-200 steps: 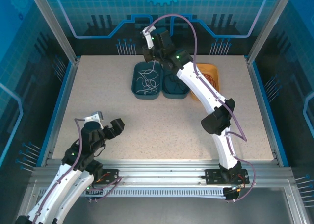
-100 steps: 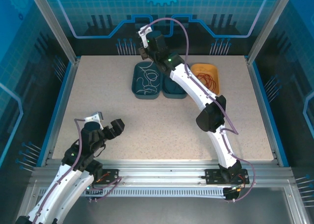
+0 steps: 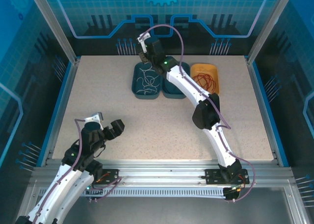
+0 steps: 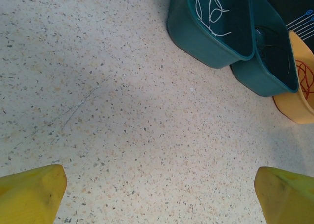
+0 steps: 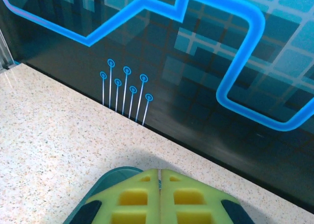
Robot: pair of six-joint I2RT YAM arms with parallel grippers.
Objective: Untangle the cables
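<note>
Over the teal tray's (image 3: 134,89) far rim, the right claw (image 5: 159,179) is pinched shut on the white cable's end. The white cable (image 3: 147,79) it dangled a second ago now lies mostly inside that tray, with the red cable (image 3: 206,80) well right of it. Separation looks nearly finished. Well nearer than the tray, the left claw (image 3: 106,122) gapes wide, holding nothing.

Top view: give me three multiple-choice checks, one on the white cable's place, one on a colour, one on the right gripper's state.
1. The thin white cable lies: A in the left dark-teal plastic bin; B on the bare tabletop; C over the left arm.
2. The coiled cable in the orange plastic bin is: A black; B red; C white.
3. The right gripper is: A wide open; B shut; C clamped on a bin rim.
Answers: 1 A, white loops show inside that bin; 2 B, red coils against the orange; 3 B, its yellow pads meet.
</note>
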